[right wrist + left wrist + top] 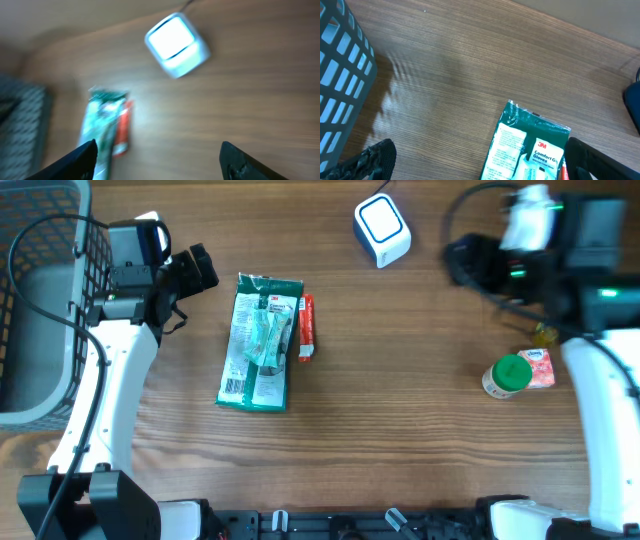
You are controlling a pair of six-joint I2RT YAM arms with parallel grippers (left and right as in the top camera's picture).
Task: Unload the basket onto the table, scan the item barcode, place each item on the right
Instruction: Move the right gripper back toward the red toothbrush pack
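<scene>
Gloves packet (260,343) lies near the wide-open, empty left tool (188,288), well apart from the open right tool (159,150).

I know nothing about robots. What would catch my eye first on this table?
Probably the green glove packet lying flat mid-table, with a thin red packet right beside it. Next, the white cube scanner near the table's far edge and the dark mesh basket at the far left. A green-lidded jar sits off to the right by a small pink box.
</scene>
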